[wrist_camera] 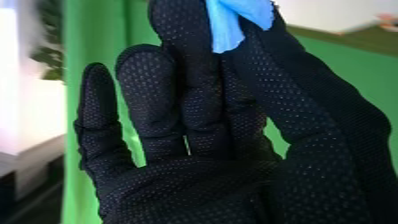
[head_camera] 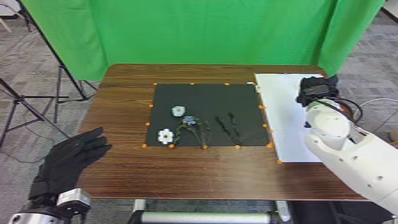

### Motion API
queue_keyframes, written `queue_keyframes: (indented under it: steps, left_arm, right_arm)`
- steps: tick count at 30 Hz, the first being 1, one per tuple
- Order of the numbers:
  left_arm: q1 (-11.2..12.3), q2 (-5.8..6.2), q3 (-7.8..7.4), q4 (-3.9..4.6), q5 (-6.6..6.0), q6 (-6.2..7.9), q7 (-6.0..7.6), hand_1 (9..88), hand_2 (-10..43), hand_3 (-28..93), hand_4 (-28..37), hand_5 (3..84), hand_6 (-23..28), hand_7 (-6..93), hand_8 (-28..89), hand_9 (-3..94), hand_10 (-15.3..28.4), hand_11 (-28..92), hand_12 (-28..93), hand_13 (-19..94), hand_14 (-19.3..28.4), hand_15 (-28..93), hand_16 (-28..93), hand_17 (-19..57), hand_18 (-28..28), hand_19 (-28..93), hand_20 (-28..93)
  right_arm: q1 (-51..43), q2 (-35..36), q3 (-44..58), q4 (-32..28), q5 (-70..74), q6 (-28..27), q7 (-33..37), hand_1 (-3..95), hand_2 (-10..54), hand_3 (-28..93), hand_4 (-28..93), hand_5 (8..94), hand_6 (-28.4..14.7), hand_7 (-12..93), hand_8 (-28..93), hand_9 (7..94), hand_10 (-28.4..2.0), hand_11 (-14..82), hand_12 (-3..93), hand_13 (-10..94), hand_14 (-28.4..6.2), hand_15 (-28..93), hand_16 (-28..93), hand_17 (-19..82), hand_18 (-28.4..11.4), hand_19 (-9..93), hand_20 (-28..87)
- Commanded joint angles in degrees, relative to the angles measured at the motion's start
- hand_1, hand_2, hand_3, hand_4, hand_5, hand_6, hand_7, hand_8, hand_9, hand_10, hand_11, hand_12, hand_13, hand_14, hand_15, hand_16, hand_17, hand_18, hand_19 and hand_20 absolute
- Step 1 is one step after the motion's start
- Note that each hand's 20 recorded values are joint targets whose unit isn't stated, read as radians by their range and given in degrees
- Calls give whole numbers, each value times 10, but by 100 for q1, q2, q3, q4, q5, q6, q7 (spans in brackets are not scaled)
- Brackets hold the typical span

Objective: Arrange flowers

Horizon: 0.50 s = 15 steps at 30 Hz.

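A green curtain [head_camera: 213, 35] hangs behind the brown table [head_camera: 204, 182]. The right hand [head_camera: 318, 87] pinches blue petals [wrist_camera: 228, 34] (so bright!) between thumb and finger. A white flower [head_camera: 166, 136] lies past the left hand [head_camera: 60, 162], its fingers loose.

In the wrist view, the border truncates the blue piece [wrist_camera: 229, 22] in my right hand [head_camera: 317, 88]. The background greenery [wrist_camera: 50, 56] is blurred.
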State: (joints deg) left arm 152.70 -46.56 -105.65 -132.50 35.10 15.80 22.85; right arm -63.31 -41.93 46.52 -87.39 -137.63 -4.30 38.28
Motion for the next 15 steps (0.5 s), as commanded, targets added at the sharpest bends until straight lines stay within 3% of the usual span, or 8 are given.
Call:
queue_keyframes:
  steps: [1, 11, 13, 15]
  left_arm:
    - [98, -57, -21, -54, 13, -8, -24, 263, 60, 820, -145, 447, 137, 131, -82, 387, 221, 348, 91, 288, 284, 570, -118, -93, 219, 574, 155]
    - [-43, -159, -57, -35, 143, -108, -176, 262, 62, 818, -146, 447, 137, 131, -82, 388, 221, 346, 92, 289, 284, 570, -119, -93, 219, 574, 155]
    - [-50, -149, -76, -37, 149, -120, -194, 262, 61, 818, -145, 447, 137, 131, -81, 388, 221, 345, 92, 289, 284, 570, -119, -93, 219, 574, 155]
    - [-31, -47, -88, -31, 95, -87, -149, 262, 62, 818, -145, 447, 137, 131, -82, 389, 222, 346, 92, 289, 284, 569, -119, -93, 220, 574, 155]
  right_arm:
    - [585, -818, -572, -197, -195, 80, -574, 505, -63, 758, -283, 807, 13, 276, 53, 842, -83, 290, 346, 603, -94, 721, 323, 124, -238, 729, 340]
    - [615, -2098, -863, -168, -193, -16, -887, 500, -63, 765, -283, 808, 13, 274, 54, 840, -82, 294, 348, 601, -95, 723, 327, 122, -238, 728, 340]
    - [534, -2293, -873, -162, -232, -49, -942, 500, -63, 764, -283, 808, 13, 275, 56, 840, -82, 294, 347, 601, -95, 723, 327, 122, -238, 727, 341]
    - [440, -2441, -900, -174, -276, -81, -980, 499, -63, 765, -283, 808, 13, 274, 55, 840, -82, 294, 346, 601, -95, 723, 326, 122, -238, 727, 341]
